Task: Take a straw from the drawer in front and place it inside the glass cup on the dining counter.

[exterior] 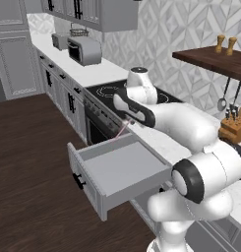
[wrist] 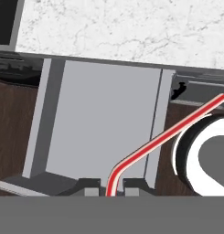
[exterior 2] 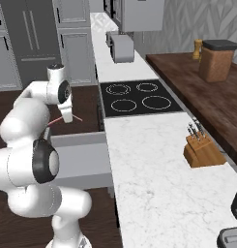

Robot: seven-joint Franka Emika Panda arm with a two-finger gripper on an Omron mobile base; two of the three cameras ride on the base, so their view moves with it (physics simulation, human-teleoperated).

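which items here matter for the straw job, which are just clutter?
Job: thin red-pink bent straw, shut in the pincer; open wide grey drawer.
Clutter: wooden knife block, black cooktop, silver toaster, brown wooden canister.

Even, soft rendered light, faint shadows, no glare, slightly coarse.

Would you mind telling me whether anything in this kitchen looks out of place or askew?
Only the drawer, which stands pulled out over the dark floor, its tray bare. The straw is clamped in the shut tool above it, slanting sideways. Nothing looks spilled or damaged.
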